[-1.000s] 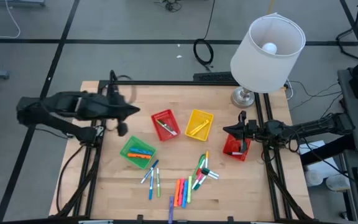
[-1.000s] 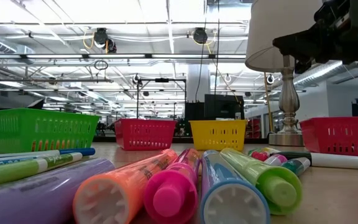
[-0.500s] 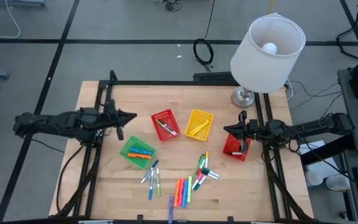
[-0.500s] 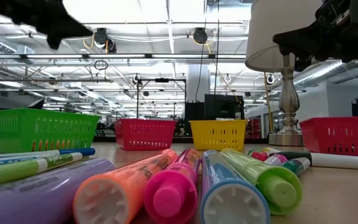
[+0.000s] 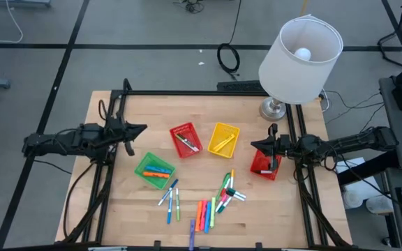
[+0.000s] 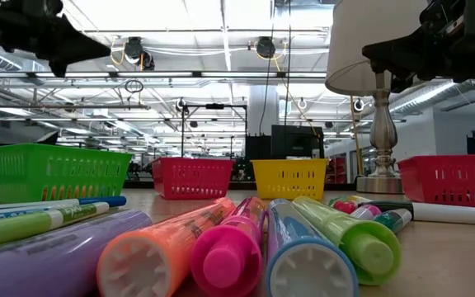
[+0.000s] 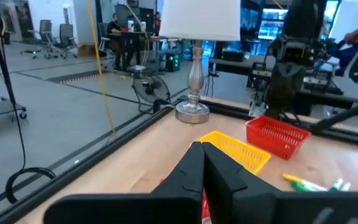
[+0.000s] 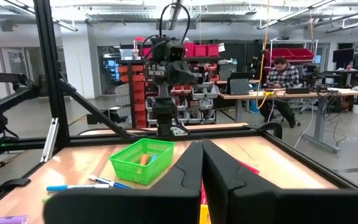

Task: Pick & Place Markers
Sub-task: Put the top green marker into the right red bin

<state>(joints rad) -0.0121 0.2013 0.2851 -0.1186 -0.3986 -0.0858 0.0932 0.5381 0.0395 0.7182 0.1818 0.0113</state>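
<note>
**Both grippers pressed together, markers spread over table and baskets**

The left gripper is seen raised over the left side of the wooden table, its fingers pressed together with nothing pinched between them. It is pointed toward the red basket, from which it is kept apart. The right gripper is held at the table's right edge, above a second red basket; its fingers are likewise closed on nothing.

Most of the markers are found loose on the near part of the table: an orange, pink, blue and green group laid side by side near the front edge, a few blue and green ones just left of it, and a crossed cluster of green, pink and white ones to the right. Orange and blue markers are lodged in the green basket. A white and a green one are seen in the red basket beside the yellow basket, in which yellow markers are contained.

A lamp is stood at the far right corner.
</note>
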